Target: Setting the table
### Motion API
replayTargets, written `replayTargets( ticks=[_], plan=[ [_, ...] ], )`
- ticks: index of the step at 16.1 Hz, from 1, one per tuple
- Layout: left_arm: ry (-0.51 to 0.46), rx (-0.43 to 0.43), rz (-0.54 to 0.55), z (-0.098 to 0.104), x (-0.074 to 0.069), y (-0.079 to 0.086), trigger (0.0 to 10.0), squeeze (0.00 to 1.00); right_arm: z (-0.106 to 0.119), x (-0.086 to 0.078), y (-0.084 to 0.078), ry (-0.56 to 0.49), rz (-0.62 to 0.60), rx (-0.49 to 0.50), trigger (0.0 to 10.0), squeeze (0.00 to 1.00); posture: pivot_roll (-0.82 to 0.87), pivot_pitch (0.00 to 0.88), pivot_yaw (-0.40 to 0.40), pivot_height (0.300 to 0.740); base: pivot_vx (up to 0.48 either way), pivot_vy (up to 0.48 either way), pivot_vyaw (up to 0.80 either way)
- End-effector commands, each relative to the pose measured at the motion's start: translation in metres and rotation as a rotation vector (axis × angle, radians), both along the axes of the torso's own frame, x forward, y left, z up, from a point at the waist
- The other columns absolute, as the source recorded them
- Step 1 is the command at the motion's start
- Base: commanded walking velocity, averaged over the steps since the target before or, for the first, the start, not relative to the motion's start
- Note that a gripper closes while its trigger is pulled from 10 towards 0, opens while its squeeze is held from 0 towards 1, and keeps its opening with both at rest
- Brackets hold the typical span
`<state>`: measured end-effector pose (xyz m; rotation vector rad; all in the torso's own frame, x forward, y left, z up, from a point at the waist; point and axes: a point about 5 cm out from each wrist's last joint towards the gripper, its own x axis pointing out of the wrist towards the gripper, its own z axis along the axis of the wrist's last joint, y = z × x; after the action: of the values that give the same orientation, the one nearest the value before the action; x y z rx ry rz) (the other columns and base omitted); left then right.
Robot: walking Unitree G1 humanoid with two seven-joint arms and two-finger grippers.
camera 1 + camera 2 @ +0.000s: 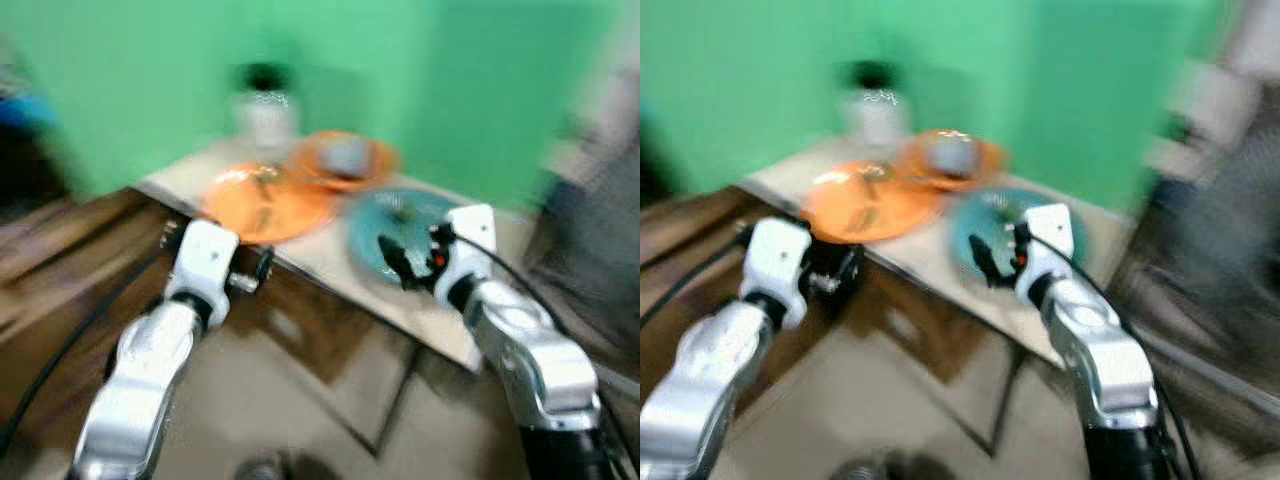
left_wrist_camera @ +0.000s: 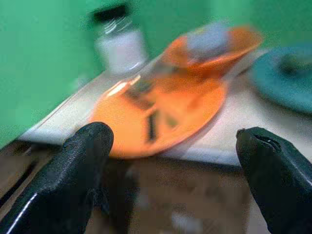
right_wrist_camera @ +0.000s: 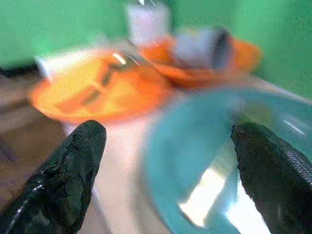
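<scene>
Teal round plate [image 1: 400,232] on the pale table [image 1: 330,262] lies just ahead of the right tool [image 3: 165,170], fingers spread; left tool [image 2: 170,180], likewise spread, faces the orange round plate [image 2: 161,114].

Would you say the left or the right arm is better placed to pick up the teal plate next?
Probably the right: the right gripper, open, is at the teal plate, while the left gripper faces the orange plate.

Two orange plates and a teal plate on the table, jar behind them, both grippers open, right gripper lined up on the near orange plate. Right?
Not quite. The right gripper is lined up on the teal plate, as the right wrist view shows. The left gripper faces the near orange plate. The other orange dish is a bowl, not a plate. The rest holds.
</scene>
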<state>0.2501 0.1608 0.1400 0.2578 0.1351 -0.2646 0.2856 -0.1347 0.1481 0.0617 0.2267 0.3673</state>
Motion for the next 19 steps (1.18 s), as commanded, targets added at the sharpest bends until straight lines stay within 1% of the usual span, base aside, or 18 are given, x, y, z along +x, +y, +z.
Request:
replayTargets(
  ticks=[1,4,6,8,10,12,13,14,15,17,18,19],
  plan=[
    [-0.03,0.004,-0.01,0.009,0.005,-0.001,10.0,0.0,0.001,0.001,0.0,0.005,0.0,0.024,10.0,0.0,0.14,0.0,0.027,0.74,0.304,0.0,0.0],
    [-0.02,0.019,-0.024,0.008,0.002,-0.001,10.0,0.0,0.003,0.007,-0.002,-0.002,-0.016,-0.001,10.0,0.0,0.16,0.0,0.017,0.74,0.298,0.0,0.0],
    [-0.01,0.023,-0.058,0.007,-0.001,-0.002,10.0,0.0,0.005,0.01,-0.005,-0.008,-0.038,-0.016,10.0,0.0,0.16,0.0,0.012,0.74,0.0,0.0,0.0],
    [-0.003,0.032,-0.099,0.006,-0.003,-0.003,10.0,0.0,0.007,0.016,-0.007,-0.001,-0.075,-0.053,10.0,0.0,0.16,0.0,0.011,0.74,0.0,0.0,0.0],
    [0.01,0.041,-0.142,0.004,-0.004,-0.003,10.0,0.0,0.006,0.022,-0.004,0.029,-0.07,-0.063,10.0,0.0,0.16,0.0,0.017,0.74,0.0,0.0,0.0],
    [0.007,0.05,-0.185,0.005,-0.005,-0.001,10.0,0.0,-0.002,0.035,-0.006,0.117,-0.128,-0.11,10.0,0.0,0.15,0.0,0.022,0.74,0.0,0.0,0.0],
    [0.017,0.049,-0.201,0.005,-0.006,0.0,10.0,0.0,-0.005,0.04,-0.007,0.136,-0.154,-0.112,10.0,0.04,0.15,0.0,0.021,0.74,0.0,0.0,0.0],
    [0.047,0.062,-0.261,0.004,-0.009,0.003,10.0,0.0,-0.007,0.052,-0.006,0.164,-0.184,-0.117,10.0,1.0,0.16,0.0,0.021,0.74,0.0,0.0,0.0],
    [0.065,0.064,-0.302,0.004,-0.011,0.003,10.0,0.0,-0.009,0.058,-0.007,0.185,-0.207,-0.115,10.0,1.0,0.16,0.0,0.017,0.74,0.0,0.0,0.0],
    [0.106,0.064,-0.387,0.001,-0.018,0.001,10.0,0.0,-0.013,0.064,-0.009,0.219,-0.23,-0.124,10.0,1.0,0.16,0.0,0.013,0.74,0.0,0.0,0.0],
    [0.137,0.056,-0.456,-0.002,-0.025,-0.002,10.0,0.0,-0.016,0.066,-0.01,0.243,-0.246,-0.136,10.0,0.95,0.16,0.0,0.01,0.74,0.0,0.0,0.0],
    [0.158,0.045,-0.481,-0.004,-0.028,-0.004,10.0,0.0,-0.017,0.067,-0.013,0.261,-0.265,-0.155,10.0,0.0,0.15,0.0,0.007,0.74,0.0,0.0,0.0]
  ],
)
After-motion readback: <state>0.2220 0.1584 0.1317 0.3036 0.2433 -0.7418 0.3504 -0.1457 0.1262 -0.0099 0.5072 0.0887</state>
